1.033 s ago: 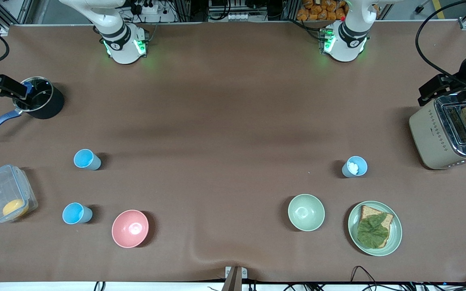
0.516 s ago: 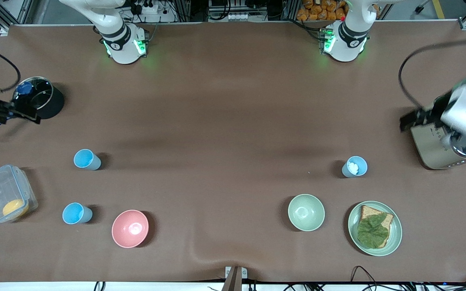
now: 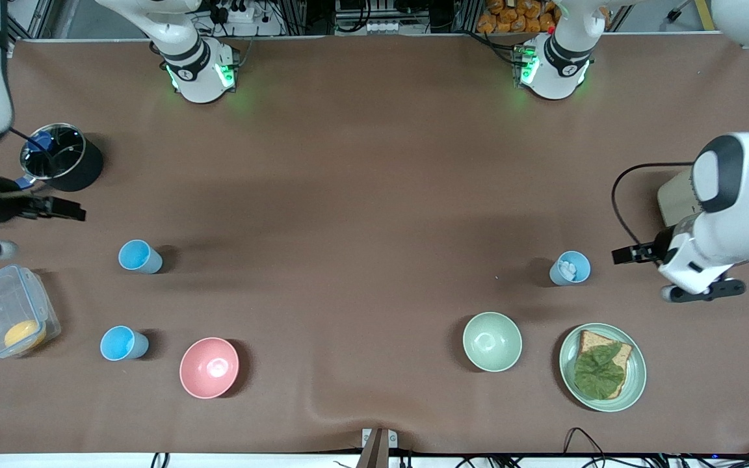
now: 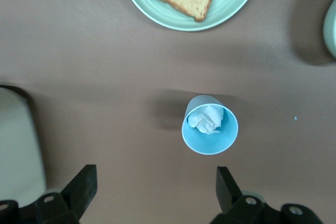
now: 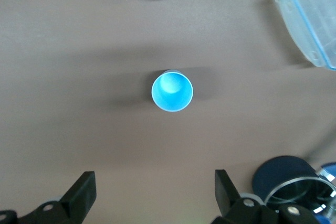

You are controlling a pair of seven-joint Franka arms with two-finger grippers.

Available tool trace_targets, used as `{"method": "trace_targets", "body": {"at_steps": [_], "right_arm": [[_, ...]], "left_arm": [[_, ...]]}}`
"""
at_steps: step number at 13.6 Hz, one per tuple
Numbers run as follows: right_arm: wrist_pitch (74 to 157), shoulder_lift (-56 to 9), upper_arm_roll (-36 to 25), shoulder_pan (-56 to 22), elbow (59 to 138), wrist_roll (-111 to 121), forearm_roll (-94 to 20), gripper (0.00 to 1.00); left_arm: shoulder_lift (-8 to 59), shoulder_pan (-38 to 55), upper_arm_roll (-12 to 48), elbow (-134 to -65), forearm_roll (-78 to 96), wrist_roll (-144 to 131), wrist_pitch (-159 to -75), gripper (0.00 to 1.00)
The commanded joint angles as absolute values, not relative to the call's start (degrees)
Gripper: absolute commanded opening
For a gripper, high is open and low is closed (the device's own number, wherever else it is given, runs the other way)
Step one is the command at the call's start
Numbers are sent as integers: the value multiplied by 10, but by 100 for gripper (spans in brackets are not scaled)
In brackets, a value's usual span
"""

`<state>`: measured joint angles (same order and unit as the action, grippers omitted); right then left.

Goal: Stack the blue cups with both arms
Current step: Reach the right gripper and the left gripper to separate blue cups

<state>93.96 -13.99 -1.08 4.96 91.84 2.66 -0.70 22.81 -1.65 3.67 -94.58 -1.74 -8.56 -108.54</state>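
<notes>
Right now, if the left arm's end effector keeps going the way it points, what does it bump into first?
Probably the blue cup with white stuff inside. The left end effector is open and that cup sits just ahead between its fingers, though how high above the table it hangs is unclear.

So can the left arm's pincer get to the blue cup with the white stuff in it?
Probably yes. The left pincer hangs open over bare table beside the blue cup, and nothing lies between them. The toaster and plate sit off to the sides.
</notes>
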Motion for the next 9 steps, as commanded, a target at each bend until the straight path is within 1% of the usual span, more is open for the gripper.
{"method": "trace_targets", "body": {"at_steps": [1,3,4,6,7,9], "right_arm": [[1029,-181,-5,75,966,32,4,100],[1123,-205,-5,104,1011,85,3,100],[1148,-224,-5,111,1018,91,3,100],[1159,-251,-5,111,1021,91,2,100],[1160,-258,-5,110,1022,91,2,100],[1165,-280,-5,107,1027,92,2,100]], "left_arm": [[244,-18,45,-964,-11,-77,-1117,100],[254,-17,46,-989,-11,-77,-1156,100],[261,-19,46,-1002,-11,-77,-1173,100],[270,-16,46,-1015,-11,-77,-1191,98],[278,-15,46,-1015,-11,-78,-1193,94],[292,-17,47,-1015,-6,-77,-1200,89]]}}
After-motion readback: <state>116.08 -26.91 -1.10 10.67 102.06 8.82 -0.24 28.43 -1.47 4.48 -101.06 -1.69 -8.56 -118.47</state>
